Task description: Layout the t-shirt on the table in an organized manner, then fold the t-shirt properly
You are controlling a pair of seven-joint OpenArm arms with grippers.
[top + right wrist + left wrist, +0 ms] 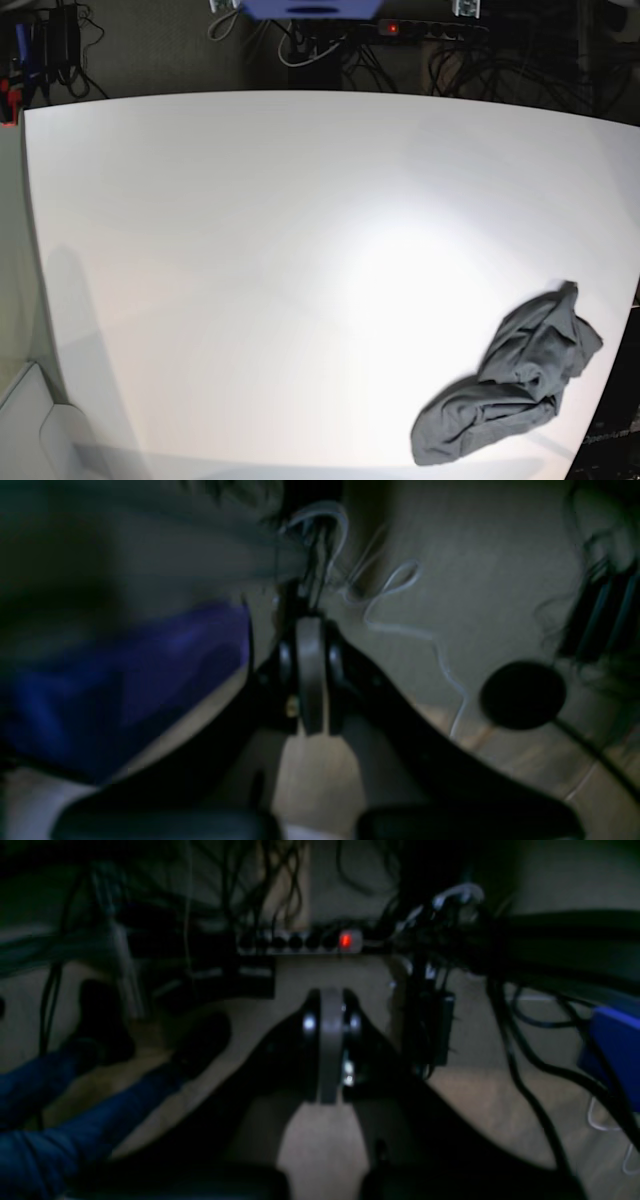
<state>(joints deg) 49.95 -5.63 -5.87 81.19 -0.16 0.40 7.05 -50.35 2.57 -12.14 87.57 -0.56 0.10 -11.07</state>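
Showing only in base: t-shirt (515,385)

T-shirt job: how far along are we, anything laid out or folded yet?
Nothing looks done. The t-shirt lies crumpled in a heap near the table corner, on the base view's lower right, neither spread nor folded. Nothing is in hand: the left end effector and right end effector are both shut on nothing, aimed at the cabled floor. Left: grasp, spread flat, then fold.

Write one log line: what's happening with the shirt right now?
t-shirt: crumpled, near table corner | left tool: shut, empty | right tool: shut, empty | folding: not begun
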